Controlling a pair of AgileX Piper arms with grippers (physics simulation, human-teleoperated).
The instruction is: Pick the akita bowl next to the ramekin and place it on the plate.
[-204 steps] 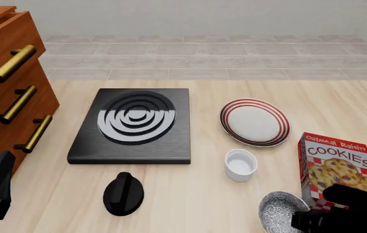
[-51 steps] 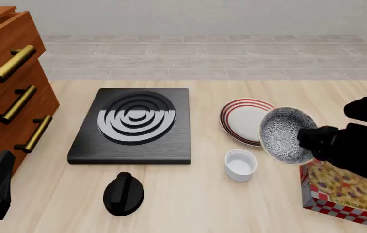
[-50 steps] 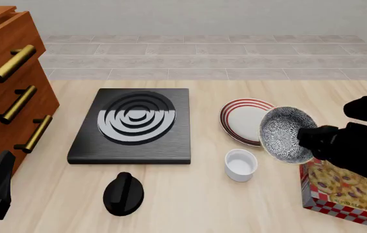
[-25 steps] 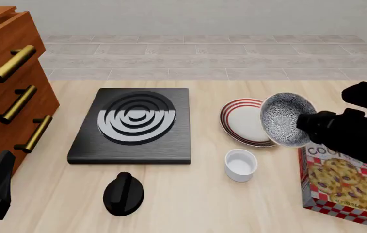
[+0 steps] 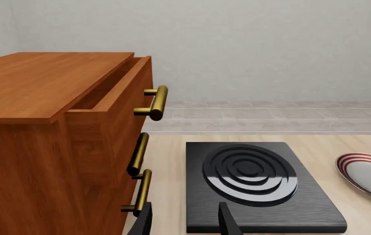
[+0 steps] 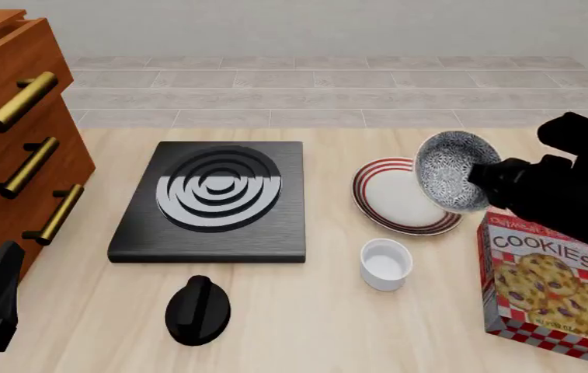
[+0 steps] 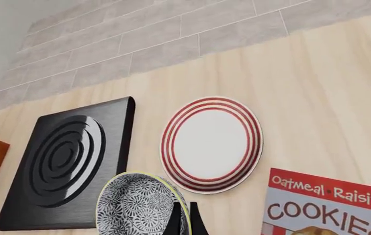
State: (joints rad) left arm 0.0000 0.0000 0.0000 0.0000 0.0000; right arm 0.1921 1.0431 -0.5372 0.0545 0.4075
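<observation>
My right gripper (image 6: 483, 180) pinches the rim of the akita bowl (image 6: 451, 171), holding it in the air over the plate's (image 6: 395, 202) right edge. The bowl is tipped on its side, its opening facing left toward the stove burner (image 6: 216, 189).

My left gripper (image 5: 184, 223) is spread, holding nothing.

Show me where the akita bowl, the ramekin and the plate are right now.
akita bowl (image 6: 451, 169): front view, on its speckled inside, held tilted over the plate's right edge.
ramekin (image 6: 386, 264): front view, on its white interior.
plate (image 7: 210, 143): right wrist view, on its bare white centre.
</observation>
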